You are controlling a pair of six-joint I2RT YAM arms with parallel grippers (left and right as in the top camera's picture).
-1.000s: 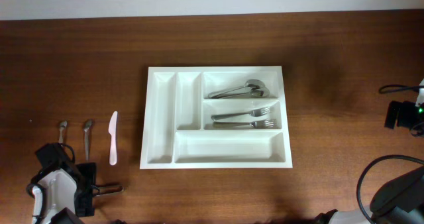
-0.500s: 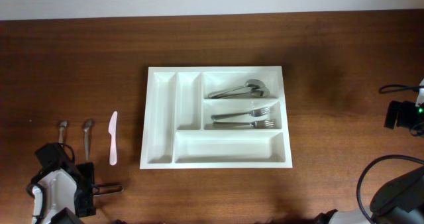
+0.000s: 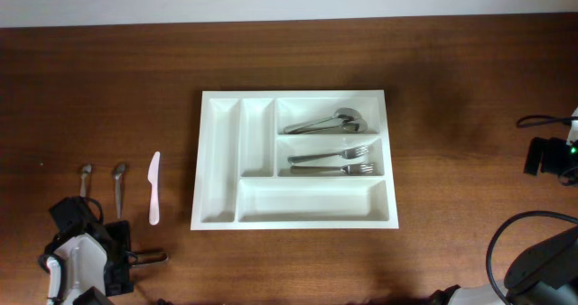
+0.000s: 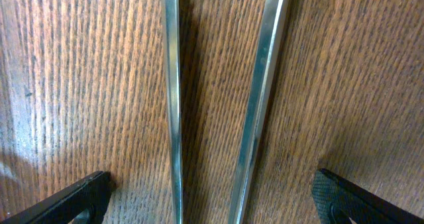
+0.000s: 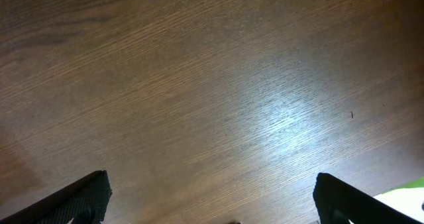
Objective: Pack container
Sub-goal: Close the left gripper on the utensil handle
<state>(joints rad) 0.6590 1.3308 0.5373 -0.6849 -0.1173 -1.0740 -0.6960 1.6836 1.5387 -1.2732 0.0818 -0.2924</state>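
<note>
The white container (image 3: 293, 96) lies mid-table. Spoons (image 3: 325, 122) rest in its upper right compartment and two forks (image 3: 332, 161) in the one below; the other compartments hold nothing. Left of it lie two metal spoons, metal tongs and a white plastic knife (image 3: 154, 188). My left gripper (image 3: 97, 222) hovers low over the metal tongs. It is open in the left wrist view (image 4: 209, 207), with both arms of the tongs running between its fingers (image 4: 73, 201). My right gripper (image 5: 212, 207) is open over bare wood.
The right arm (image 3: 542, 260) sits at the table's near right corner, with a black device and cable (image 3: 546, 156) at the right edge. A pale wall borders the far side of the wooden table (image 3: 452, 61).
Nothing has moved.
</note>
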